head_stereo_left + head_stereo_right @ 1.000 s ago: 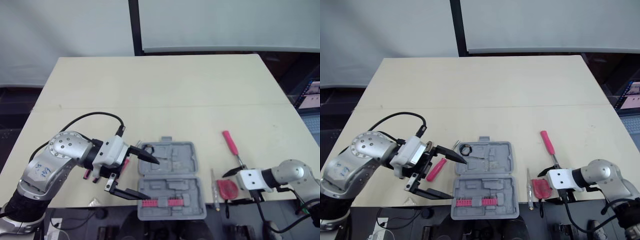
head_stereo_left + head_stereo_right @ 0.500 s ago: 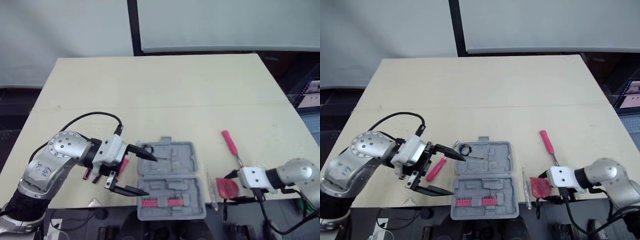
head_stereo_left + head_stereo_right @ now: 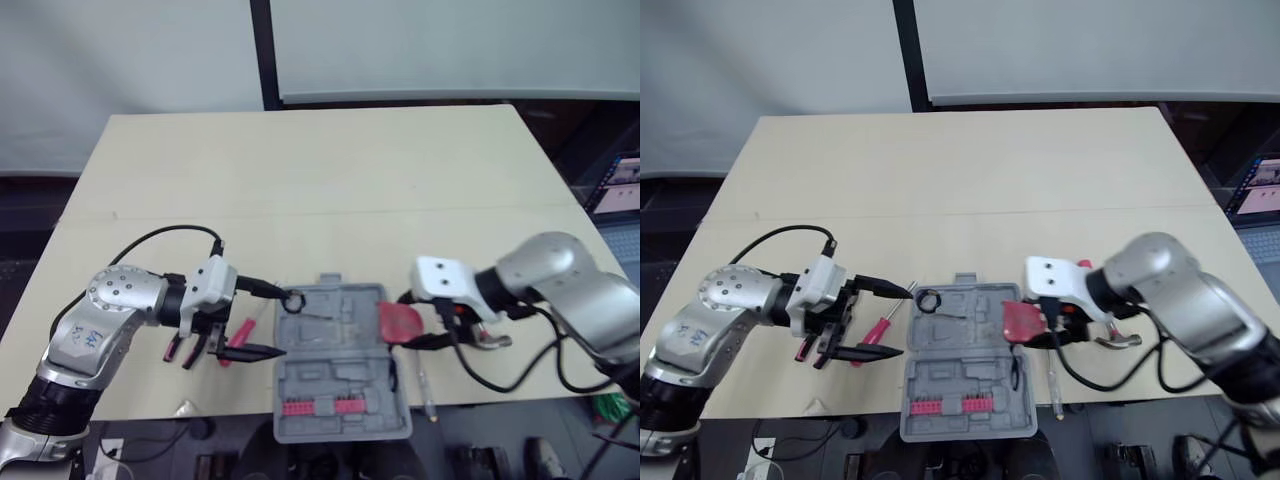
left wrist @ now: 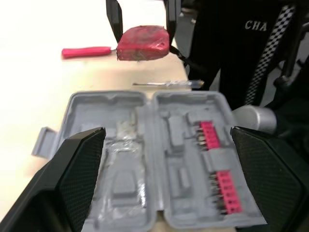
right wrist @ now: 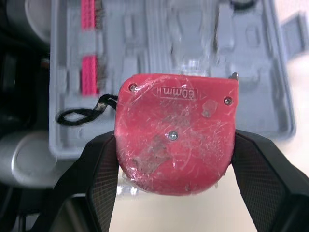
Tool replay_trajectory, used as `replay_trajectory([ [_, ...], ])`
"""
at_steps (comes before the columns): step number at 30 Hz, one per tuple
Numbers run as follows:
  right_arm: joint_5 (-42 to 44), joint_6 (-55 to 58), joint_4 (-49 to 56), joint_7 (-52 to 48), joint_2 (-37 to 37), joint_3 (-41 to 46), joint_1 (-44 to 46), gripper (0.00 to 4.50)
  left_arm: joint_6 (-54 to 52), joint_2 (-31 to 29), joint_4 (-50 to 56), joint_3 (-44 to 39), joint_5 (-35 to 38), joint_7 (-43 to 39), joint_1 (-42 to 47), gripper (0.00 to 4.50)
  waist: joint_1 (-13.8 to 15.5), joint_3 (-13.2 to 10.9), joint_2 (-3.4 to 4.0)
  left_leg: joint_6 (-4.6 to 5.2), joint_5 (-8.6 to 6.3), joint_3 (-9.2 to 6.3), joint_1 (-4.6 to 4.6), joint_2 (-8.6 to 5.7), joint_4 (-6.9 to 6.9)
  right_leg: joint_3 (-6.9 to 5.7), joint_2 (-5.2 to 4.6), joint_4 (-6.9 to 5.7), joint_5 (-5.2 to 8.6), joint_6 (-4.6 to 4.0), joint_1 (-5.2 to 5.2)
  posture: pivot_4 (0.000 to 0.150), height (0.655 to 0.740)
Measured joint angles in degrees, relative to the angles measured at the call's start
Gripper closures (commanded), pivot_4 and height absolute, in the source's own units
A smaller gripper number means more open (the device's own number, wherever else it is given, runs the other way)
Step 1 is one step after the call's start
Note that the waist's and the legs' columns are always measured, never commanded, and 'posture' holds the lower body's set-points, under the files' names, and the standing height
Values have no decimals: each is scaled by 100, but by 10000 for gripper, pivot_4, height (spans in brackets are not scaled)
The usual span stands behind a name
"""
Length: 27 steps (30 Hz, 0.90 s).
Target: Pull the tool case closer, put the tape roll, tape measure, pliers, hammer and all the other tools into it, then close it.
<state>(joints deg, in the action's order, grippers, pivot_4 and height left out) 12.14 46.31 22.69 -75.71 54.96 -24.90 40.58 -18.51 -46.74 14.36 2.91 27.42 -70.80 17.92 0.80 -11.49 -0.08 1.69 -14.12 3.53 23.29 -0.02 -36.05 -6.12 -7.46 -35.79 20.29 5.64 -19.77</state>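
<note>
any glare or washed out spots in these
Left wrist view: the bare table washes out to near white. Right wrist view: faint sheen on the red tape measure, its label still readable. Eye views: evenly lit, no glare.

My left gripper (image 3: 284, 321) hangs with its fingers spread wide at the left edge of the tool case (image 3: 345, 390). My right gripper (image 3: 402, 322), forearm bent inward, pinches the tape measure (image 5: 175, 133) over the case's right edge.

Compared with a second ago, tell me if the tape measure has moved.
Yes. In the right gripper, the tape measure went leftward and farther from the robot, up to the right rim of the tool case.
</note>
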Motion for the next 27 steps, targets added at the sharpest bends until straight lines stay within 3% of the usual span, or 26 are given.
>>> replay_trajectory([
  [9, -1169, -237, -1620, 96, -1002, -1291, 1114, 15799, 238, 143, -337, -7, -205, 75, 101, 0, -102, 0, 0, 23, 16, 13, 0, -6, 0, 1, 2, -19, 0, 1, -9, 1500, 7278],
  [27, -2386, -1453, -3124, 114, -1894, -1731, 1197, 15799, 363, 179, -401, 36, -333, 90, 109, 0, -106, 0, 0, 23, 19, 24, 0, -6, -1, 1, 6, -30, 0, 1, -18, 1500, 7278],
])
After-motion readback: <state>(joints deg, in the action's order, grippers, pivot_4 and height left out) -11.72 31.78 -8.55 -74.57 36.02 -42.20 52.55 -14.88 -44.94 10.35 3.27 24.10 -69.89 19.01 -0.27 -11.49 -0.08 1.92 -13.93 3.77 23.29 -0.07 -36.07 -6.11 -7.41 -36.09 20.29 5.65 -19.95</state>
